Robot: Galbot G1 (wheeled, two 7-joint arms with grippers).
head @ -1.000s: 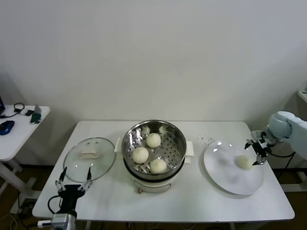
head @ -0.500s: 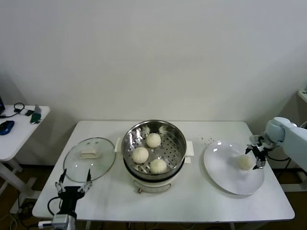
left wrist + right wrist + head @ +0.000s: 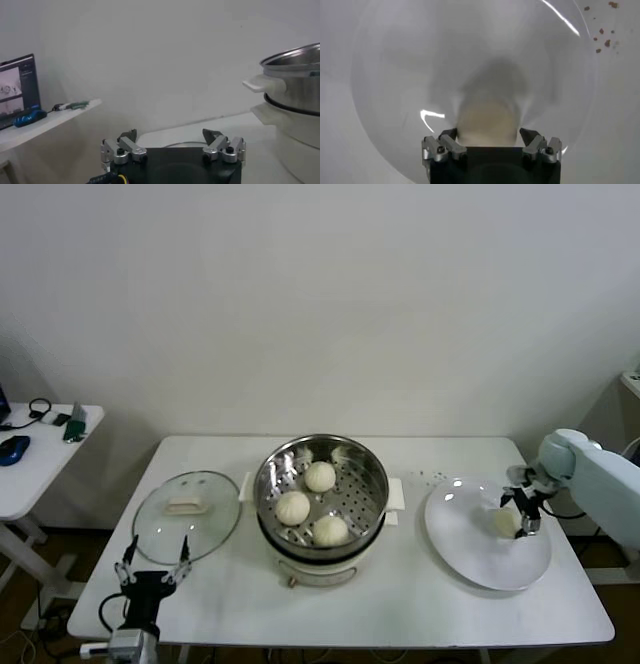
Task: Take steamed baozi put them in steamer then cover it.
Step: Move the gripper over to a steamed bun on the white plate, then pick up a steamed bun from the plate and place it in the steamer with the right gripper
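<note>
The steamer (image 3: 365, 484) stands mid-table with three steamed baozi on its perforated tray (image 3: 319, 476) (image 3: 293, 507) (image 3: 331, 530). Another baozi (image 3: 503, 523) lies on the white plate (image 3: 470, 549) at the right. My right gripper (image 3: 522, 511) is down at that bun. In the right wrist view the baozi (image 3: 487, 120) sits between the spread jaws of this open gripper (image 3: 489, 134), over the plate (image 3: 395, 75). The cover (image 3: 187, 514) lies flat on the table left of the steamer. My left gripper (image 3: 152, 564) waits open and empty at the front left table edge; its gripper (image 3: 170, 135) faces the back of the table.
A small side table (image 3: 35, 469) with a mouse and cables stands off to the left. A screen (image 3: 17, 82) shows in the left wrist view. Brown crumbs (image 3: 432, 477) dot the table between steamer and plate. The plate reaches near the table's right edge.
My right gripper has come down over the plate and now straddles the baozi. The left arm, cover and steamer have not moved.
</note>
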